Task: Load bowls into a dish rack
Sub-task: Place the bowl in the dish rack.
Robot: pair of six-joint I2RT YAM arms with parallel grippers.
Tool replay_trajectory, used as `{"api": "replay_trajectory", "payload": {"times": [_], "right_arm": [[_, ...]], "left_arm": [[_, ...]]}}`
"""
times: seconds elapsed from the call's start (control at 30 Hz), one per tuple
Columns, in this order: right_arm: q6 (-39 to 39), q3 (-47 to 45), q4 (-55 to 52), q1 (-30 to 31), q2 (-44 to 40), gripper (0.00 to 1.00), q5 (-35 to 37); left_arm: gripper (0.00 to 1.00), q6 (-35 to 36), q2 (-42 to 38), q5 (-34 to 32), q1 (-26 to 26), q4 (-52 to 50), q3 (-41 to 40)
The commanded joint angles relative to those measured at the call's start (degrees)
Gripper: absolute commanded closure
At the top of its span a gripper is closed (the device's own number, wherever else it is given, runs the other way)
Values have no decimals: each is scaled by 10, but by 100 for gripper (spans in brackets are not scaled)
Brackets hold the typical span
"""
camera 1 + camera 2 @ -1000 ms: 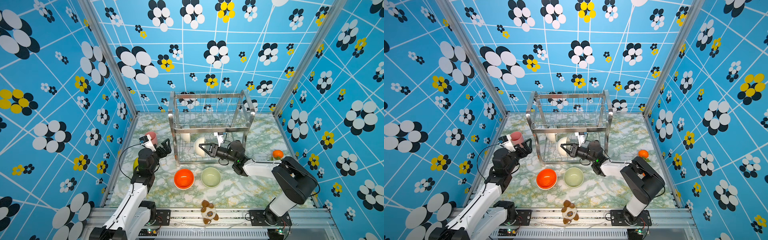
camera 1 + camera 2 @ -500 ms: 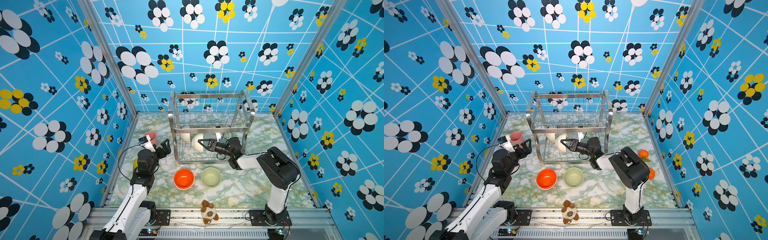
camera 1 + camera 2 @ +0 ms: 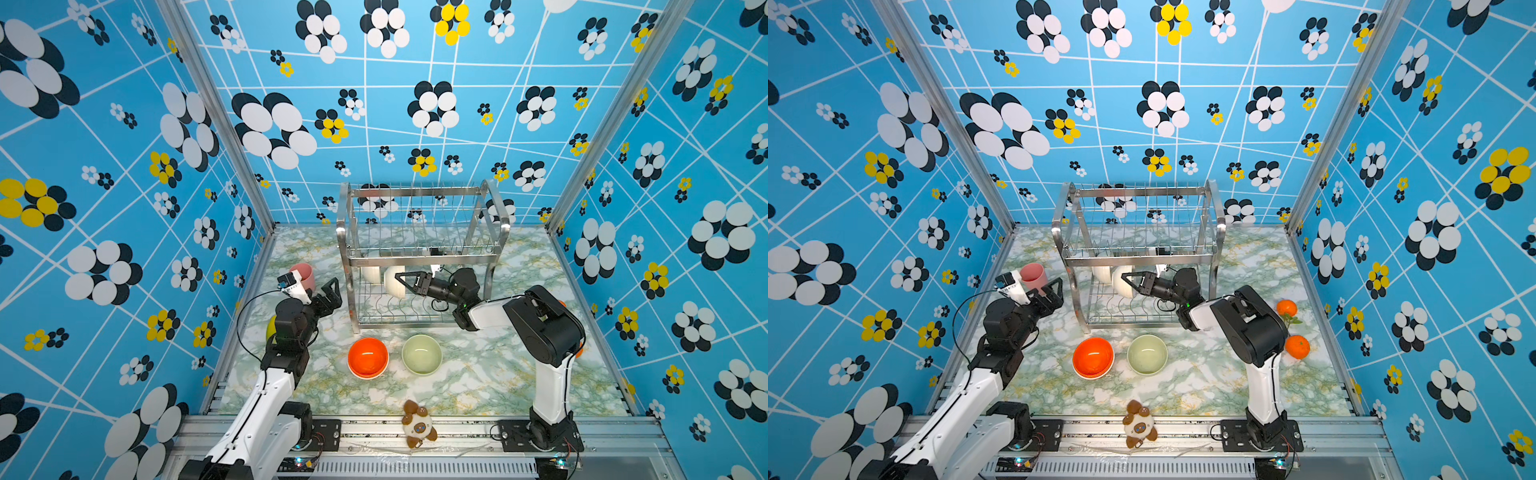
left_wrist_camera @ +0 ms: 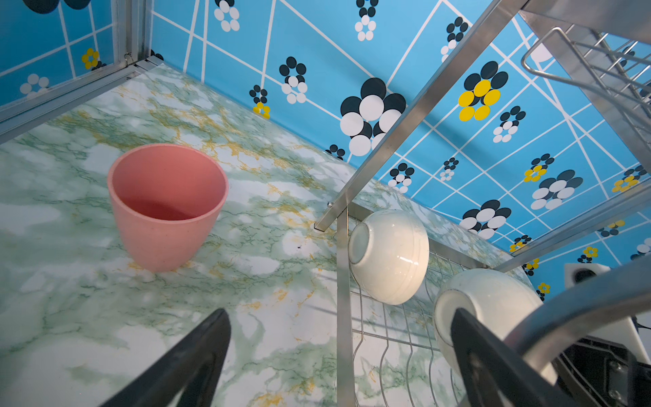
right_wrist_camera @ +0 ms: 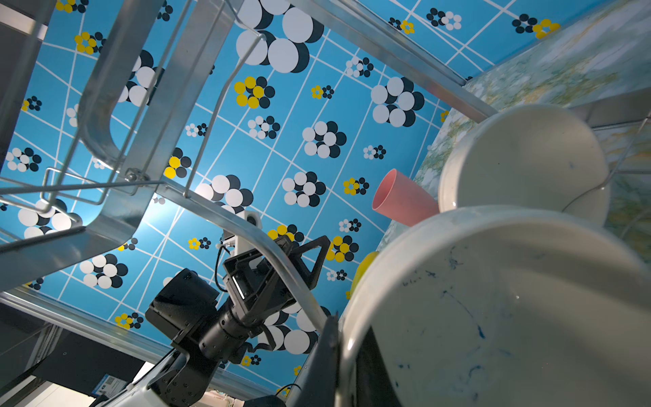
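Inside the dish rack's [image 3: 419, 259] lower tier, the right fingers [image 3: 409, 281] are clenched on the rim of a cream-white bowl [image 3: 390, 284]. It stands on edge just beside a second cream-white bowl [image 3: 371, 274], its mouth facing the arm. The left fingers [image 3: 333, 289], spread wide and empty, hover at the rack's left frame. On the surface [image 3: 478, 374] in front wait orange bowls [image 3: 368, 357], seemingly nested and nearer the left arm, and a sage green bowl [image 3: 421, 354], nearer the right.
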Motion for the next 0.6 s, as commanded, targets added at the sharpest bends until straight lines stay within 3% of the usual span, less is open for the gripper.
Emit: {"api": "replay_trajectory", "payload": {"times": [0.0, 0.57], "right_arm": [[-1, 34, 58, -8, 7, 98, -17], [17, 126, 53, -24, 79, 97, -48]], "left_arm": [[1, 1, 2, 4, 4, -9, 0], [1, 5, -14, 1, 4, -31, 7]]}}
